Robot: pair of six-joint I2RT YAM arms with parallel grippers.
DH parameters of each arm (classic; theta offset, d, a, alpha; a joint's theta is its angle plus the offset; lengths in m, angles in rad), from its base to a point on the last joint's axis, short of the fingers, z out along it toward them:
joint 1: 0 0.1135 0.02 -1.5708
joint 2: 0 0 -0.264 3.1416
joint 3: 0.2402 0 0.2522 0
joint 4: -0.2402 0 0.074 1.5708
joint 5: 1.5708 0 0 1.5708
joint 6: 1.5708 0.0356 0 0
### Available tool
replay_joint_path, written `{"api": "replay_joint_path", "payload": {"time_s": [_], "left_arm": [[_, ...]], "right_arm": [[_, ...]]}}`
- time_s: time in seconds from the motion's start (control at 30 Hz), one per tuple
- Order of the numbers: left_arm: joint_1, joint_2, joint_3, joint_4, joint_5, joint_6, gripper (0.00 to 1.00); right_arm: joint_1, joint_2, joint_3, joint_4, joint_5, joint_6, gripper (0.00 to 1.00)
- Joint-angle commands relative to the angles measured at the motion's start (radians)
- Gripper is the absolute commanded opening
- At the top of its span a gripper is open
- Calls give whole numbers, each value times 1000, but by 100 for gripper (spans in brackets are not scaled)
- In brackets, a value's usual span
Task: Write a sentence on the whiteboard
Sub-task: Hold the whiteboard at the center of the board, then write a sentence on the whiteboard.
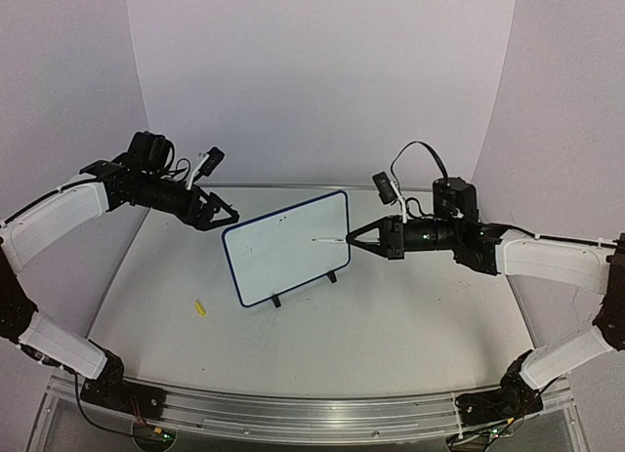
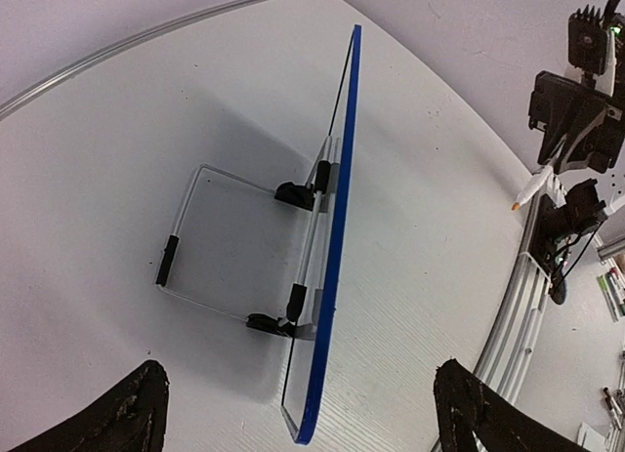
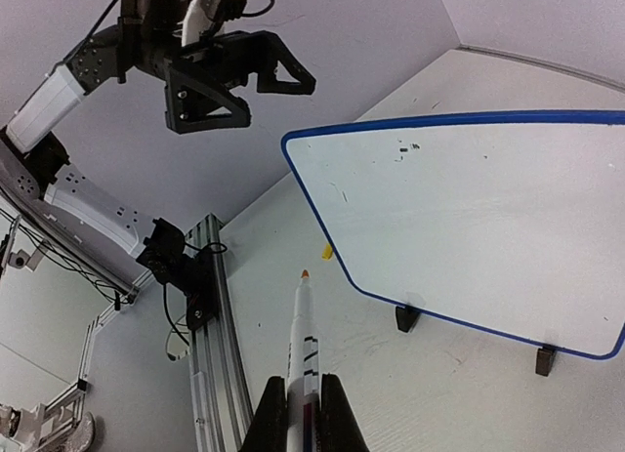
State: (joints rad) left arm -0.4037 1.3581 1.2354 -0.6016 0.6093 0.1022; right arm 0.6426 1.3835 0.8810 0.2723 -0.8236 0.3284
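Observation:
The whiteboard stands tilted on two black feet mid-table, its face white with a blue rim. No sentence is visible on it, only tiny dark specks. My right gripper is shut on a white marker. The marker's orange tip points toward the board's right part and stays apart from it. My left gripper hangs open behind the board's upper-left corner. In the left wrist view the board's blue edge runs between the open fingers, untouched by my left gripper.
A small yellow marker cap lies on the table left of the board, also seen in the right wrist view. A wire stand props the board from behind. An aluminium rail lines the near table edge.

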Motion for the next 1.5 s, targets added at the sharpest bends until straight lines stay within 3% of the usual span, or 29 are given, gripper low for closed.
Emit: {"api": "replay_joint_path", "payload": {"time_s": [0.0,0.13,0.37,0.7,1.07,1.47], "left_arm": [[3,-19,-20,59,10,71,94],[3,-31,-96,116,47,76,94],[3,-2,-101,86,70,100,91],[3,7,-78,19,48,129,42],[3,3,-74,-9,30,164,2],[3,12,-75,-37,31,207,0]], "right_arm": [[2,24,7,125,-43,-14,0],[34,52,20,133,3,-30,0],[91,141,93,153,2,-30,0],[140,265,192,168,17,-46,0],[182,382,293,173,74,-76,0],[196,478,395,172,90,-100,0]]}}
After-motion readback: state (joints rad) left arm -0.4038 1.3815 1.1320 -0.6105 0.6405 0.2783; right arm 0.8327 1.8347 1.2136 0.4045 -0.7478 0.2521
